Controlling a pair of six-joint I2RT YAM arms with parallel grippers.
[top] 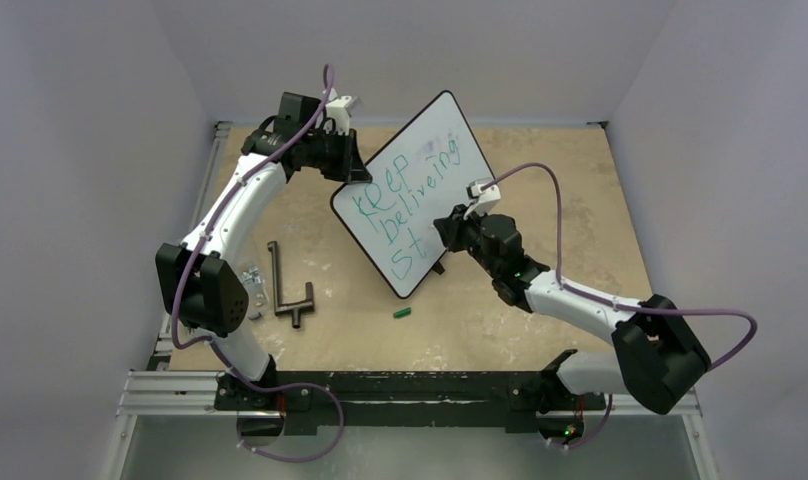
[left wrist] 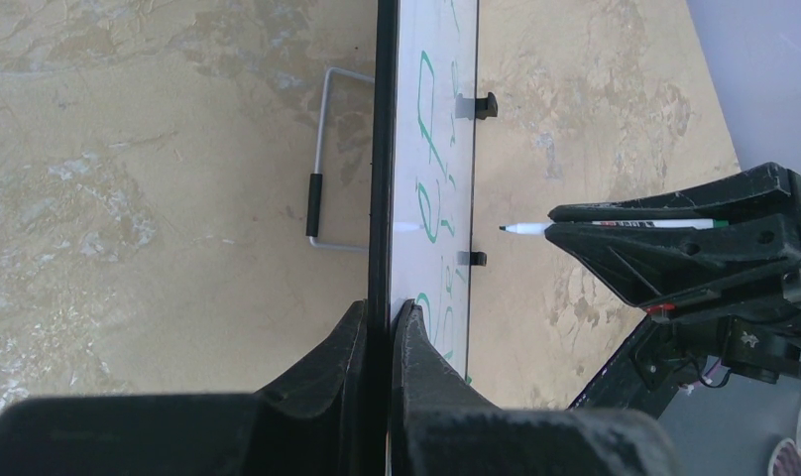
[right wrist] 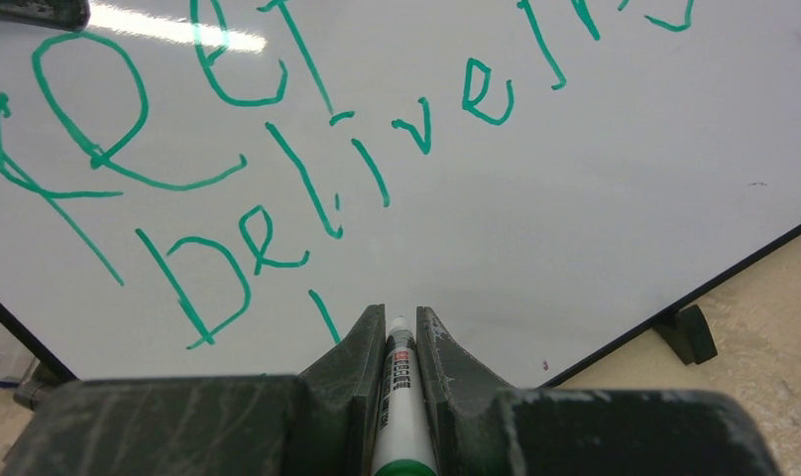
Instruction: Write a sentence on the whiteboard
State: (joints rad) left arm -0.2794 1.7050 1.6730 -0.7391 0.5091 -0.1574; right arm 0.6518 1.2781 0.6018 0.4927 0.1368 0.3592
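Observation:
The whiteboard [top: 450, 135] stands tilted in the middle of the table. Green lettering [top: 412, 188] on it reads about "Keep", "Deliveing" and "St" in three lines. My left gripper [top: 352, 168] is shut on the board's upper left edge; in the left wrist view its jaws [left wrist: 387, 317] clamp the black frame of the board [left wrist: 446, 149], seen edge-on. My right gripper [top: 458, 225] is shut on a white marker with a green end [right wrist: 397, 387], in front of the third line. In the left wrist view the marker tip [left wrist: 520, 228] stands a small gap off the board face. The lettering fills the upper and left parts of the right wrist view [right wrist: 278, 149].
A green marker cap [top: 402, 313] lies on the table in front of the board. A dark T-shaped metal tool [top: 288, 285] and a small silvery part [top: 252, 285] lie at the left. The board's wire stand [left wrist: 322, 169] and black feet [left wrist: 486, 104] show in the left wrist view.

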